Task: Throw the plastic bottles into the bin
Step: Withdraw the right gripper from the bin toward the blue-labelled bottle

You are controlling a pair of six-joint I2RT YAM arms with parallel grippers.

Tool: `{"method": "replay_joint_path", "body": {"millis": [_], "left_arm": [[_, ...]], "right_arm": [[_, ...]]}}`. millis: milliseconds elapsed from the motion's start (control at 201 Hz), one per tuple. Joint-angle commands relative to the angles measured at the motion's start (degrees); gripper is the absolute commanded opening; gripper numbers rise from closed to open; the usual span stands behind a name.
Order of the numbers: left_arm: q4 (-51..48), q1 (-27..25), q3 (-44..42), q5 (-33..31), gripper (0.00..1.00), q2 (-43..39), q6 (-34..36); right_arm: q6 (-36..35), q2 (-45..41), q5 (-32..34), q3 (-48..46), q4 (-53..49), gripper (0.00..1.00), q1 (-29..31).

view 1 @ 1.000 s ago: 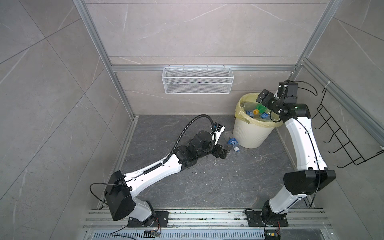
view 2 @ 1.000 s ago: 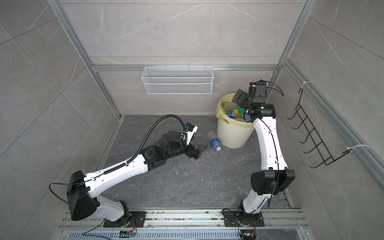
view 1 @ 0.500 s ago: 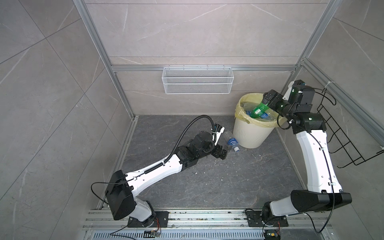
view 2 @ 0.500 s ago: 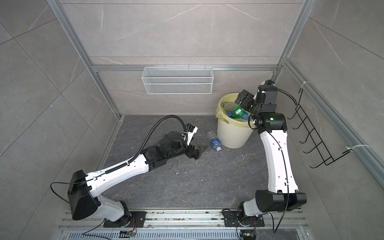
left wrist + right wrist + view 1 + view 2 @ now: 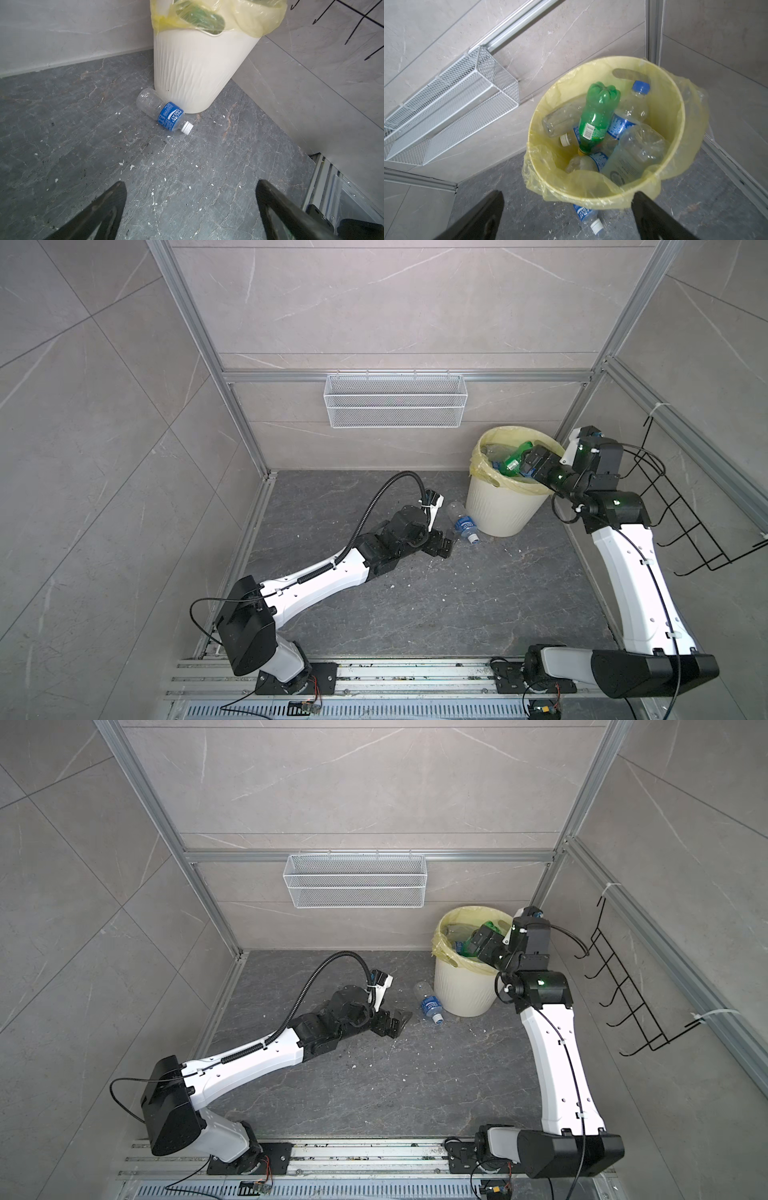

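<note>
The bin [image 5: 505, 506] [image 5: 461, 990] [image 5: 191, 68], cream-white and ribbed with a pale yellow bag, stands in the far right corner. Inside the bin [image 5: 662, 108] a green bottle [image 5: 598, 112] [image 5: 513, 458] lies cap-down on several clear blue-labelled plastic bottles. One clear bottle [image 5: 462, 524] [image 5: 428, 1002] [image 5: 164, 113] [image 5: 584, 214] with a blue label and white cap lies on the floor against the bin's base. My left gripper [image 5: 442, 543] [image 5: 399, 1021] [image 5: 190, 184] hangs open and empty just short of it. My right gripper [image 5: 530, 462] [image 5: 482, 940] [image 5: 566, 193] is open and empty over the bin's near rim.
A white wire mesh basket [image 5: 395, 406] [image 5: 452, 116] hangs on the back wall to the left of the bin. A black wire rack [image 5: 681, 506] juts from the right wall beside the right arm. Small white flecks dot the dark stone floor [image 5: 133, 166].
The right arm has pulled back to the right, its gripper now over the bin's near rim. The green bottle has settled lower in the bin. The left arm has barely moved.
</note>
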Motion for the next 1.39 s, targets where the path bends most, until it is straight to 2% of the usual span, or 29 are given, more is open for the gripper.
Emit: {"method": "replay_joint_path", "body": {"millis": [0,314,458,647,751,1050,1204,1389], "left_arm": [[4.9,1.8,-1.5,2.2,1.00,1.0,-6.1],[8.6,4.9,0.5,10.8,1.00,10.1,-16.9],[14.4,6.5,1.1,16.2,1.00,14.9,-24.4],[18.0,7.2,3.1,19.2,1.00,20.6,-30.0],[20.3,8.0,2.2,20.1,1.00,21.9,-32.5],[22.2,10.2,-2.4,20.6,1.00,20.5,-33.5],[23.5,12.1,-6.1,20.4,1.00,18.5,-33.8],[24.5,14.2,-9.6,20.8,1.00,16.2,-33.8]], "right_arm": [[1.0,-4.2,-0.1,-6.4,1.7,1.00,1.3],[0.6,-10.8,1.4,-24.0,2.4,1.00,3.4],[1.3,-12.3,-0.2,-31.4,4.8,1.00,3.5],[5.2,-10.1,-5.7,-41.3,12.3,1.00,3.8],[6.0,-6.6,-5.1,-44.4,16.1,1.00,5.4],[6.2,3.5,2.3,-44.5,25.0,1.00,13.4],[4.4,8.0,7.3,-41.0,26.0,1.00,17.2],[2.4,13.6,10.4,-34.9,24.7,1.00,18.2]]}}
